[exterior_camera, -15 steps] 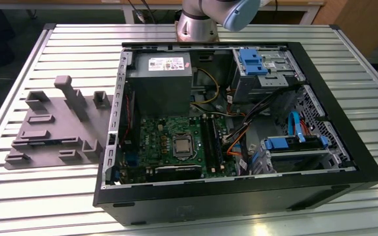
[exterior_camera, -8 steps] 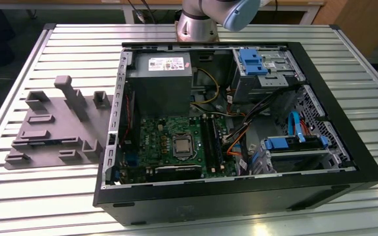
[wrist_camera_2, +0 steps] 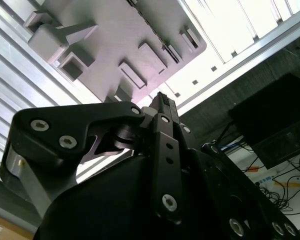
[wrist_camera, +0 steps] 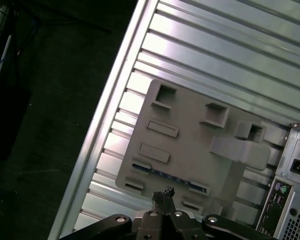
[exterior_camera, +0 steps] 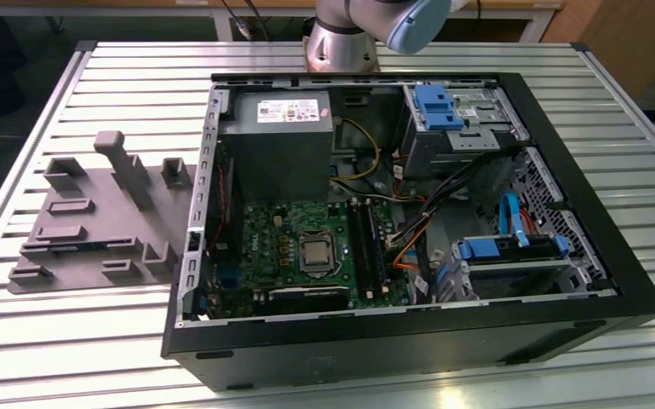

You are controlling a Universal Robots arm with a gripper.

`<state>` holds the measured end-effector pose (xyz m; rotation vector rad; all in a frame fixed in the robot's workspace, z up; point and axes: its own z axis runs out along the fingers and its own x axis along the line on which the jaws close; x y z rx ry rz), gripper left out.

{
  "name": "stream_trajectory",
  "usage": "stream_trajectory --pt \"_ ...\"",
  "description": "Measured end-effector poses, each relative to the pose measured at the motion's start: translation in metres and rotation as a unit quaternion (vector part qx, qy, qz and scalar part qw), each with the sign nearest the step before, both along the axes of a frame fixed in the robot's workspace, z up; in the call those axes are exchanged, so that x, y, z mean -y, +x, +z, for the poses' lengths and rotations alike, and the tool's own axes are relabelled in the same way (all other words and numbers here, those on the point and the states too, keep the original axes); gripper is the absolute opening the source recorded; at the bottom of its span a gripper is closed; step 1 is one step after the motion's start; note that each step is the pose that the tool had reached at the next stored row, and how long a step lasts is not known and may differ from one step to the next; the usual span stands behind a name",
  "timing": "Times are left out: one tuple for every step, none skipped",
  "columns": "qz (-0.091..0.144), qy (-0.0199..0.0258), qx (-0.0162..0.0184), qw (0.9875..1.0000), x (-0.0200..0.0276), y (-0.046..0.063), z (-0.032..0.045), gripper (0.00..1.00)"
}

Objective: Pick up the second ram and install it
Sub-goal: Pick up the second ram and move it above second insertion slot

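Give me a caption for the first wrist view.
Gripper poised over the grey fixture plate on the slatted table, closest to the dark ram stick lying on the plate.

The arm (exterior_camera: 342, 47) is silver-grey with a pale blue joint cap (exterior_camera: 418, 21), its black tool (wrist_camera_2: 162, 102) dotted with silver screws (wrist_camera_2: 169, 201).

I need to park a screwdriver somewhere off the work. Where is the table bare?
In the exterior view, bare slats of the table lie between the grey fixture and the near edge, and between the fixture and the far edge. Inside the computer case, motherboard and cables crowd everything.
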<state>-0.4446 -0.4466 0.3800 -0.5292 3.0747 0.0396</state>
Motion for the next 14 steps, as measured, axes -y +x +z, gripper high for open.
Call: stream_trajectory --pt "0.001 0.0 0.0 1.0 0.0 0.0 0.0 0.11" --pt "0.002 0.0 0.0 1.0 0.0 0.0 0.0 0.11" --pt "0.002 0.0 0.0 1.0 0.0 0.0 0.0 0.11" --pt "0.002 0.0 0.0 1.0 0.0 0.0 0.0 0.11" --pt "0.002 0.0 0.0 1.0 0.0 0.0 0.0 0.11" --pt "0.002 0.0 0.0 1.0 0.0 0.0 0.0 0.11" --pt "0.002 0.0 0.0 1.0 0.0 0.0 0.0 0.11" --pt "0.002 0.0 0.0 1.0 0.0 0.0 0.0 0.11" --pt "0.002 0.0 0.0 1.0 0.0 0.0 0.0 0.11" --pt "0.002 0.0 0.0 1.0 0.0 0.0 0.0 0.11" --pt "0.002 0.0 0.0 1.0 0.0 0.0 0.0 0.11" --pt "0.002 0.0 0.0 1.0 0.0 0.0 0.0 0.11" --pt "0.003 0.0 0.0 1.0 0.0 0.0 0.0 0.11" --pt "0.003 0.0 0.0 1.0 0.0 0.0 0.0 0.11"
